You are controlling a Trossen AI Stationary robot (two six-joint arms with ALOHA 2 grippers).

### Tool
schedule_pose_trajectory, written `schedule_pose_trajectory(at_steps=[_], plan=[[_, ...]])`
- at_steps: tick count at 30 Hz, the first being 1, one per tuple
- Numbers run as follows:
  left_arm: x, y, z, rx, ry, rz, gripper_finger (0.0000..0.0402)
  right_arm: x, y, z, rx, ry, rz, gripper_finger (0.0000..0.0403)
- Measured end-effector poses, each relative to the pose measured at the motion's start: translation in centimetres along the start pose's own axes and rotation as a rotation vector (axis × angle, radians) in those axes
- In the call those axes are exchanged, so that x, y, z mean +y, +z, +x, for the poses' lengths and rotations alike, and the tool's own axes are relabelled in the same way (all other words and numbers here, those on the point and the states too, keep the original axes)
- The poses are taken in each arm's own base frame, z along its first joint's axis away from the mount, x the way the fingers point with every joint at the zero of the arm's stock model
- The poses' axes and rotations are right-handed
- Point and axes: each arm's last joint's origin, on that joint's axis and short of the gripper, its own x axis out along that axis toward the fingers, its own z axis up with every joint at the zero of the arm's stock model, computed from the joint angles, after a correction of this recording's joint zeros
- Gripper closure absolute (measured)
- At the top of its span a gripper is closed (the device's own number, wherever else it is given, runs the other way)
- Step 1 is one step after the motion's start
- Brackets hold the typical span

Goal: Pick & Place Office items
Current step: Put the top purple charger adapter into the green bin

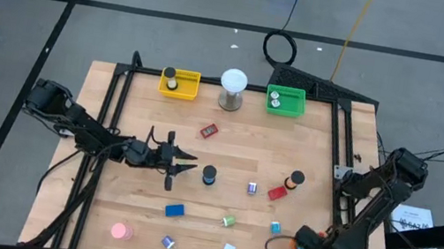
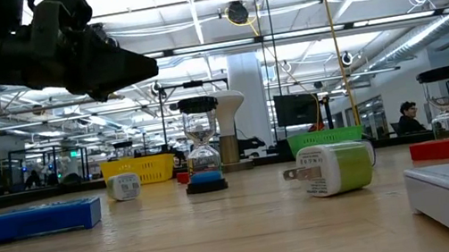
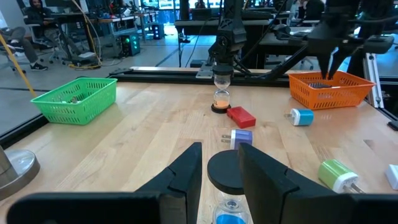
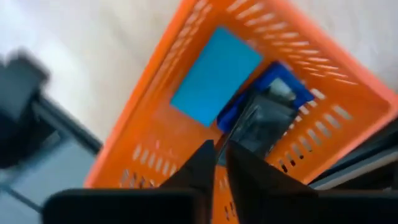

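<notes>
Open lab behind, wooden table lying under both arms. Left gripper is hovering mid-table, fingers narrowly parted and holding nothing, just beside the blue sand timer. Judgement: the timer is light, rigid, glassy in the waist, likely fragile and tippy; best taken across its black cap. Right gripper is hanging over the orange tray, fingers nearly together, empty.

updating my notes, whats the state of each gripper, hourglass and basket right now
left gripper: open, beside the blue hourglass
right gripper: shut, empty, over the orange basket
blue hourglass: upright, ungripped
orange hourglass: upright
orange basket: holds blue items
green basket: holds small items
yellow basket: holds a black-capped item
</notes>
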Motion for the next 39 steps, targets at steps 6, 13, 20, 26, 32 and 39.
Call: schedule_pose_trajectory(at_steps=[6, 13, 20, 26, 32, 39], plan=[[0.0, 0.0, 0.0, 0.000, 0.000, 0.000, 0.0295, 0.5, -1.7, 1.0, 0.070, 0.012, -0.148, 0.0396], [0.0, 0.0, 0.0, 0.000, 0.000, 0.000, 0.0295, 1.4, -2.2, 2.9, 0.111, 0.000, -0.241, 0.0401], [0.0, 0.0, 0.0, 0.000, 0.000, 0.000, 0.0295, 1.1, -2.1, 3.2, 0.119, -0.046, -0.256, 0.0402], [0.0, 0.0, 0.0, 0.000, 0.000, 0.000, 0.0295, 0.7, -2.0, 3.2, 0.092, -0.084, -0.248, 0.0402], [0.0, 0.0, 0.0, 0.000, 0.000, 0.000, 0.0295, 0.7, -2.0, 3.2, 0.092, -0.087, -0.242, 0.0402], [0.0, 0.0, 0.0, 0.001, 0.001, 0.000, 0.0295, 0.9, -2.1, 2.2, 0.073, -0.051, -0.247, 0.0402]])
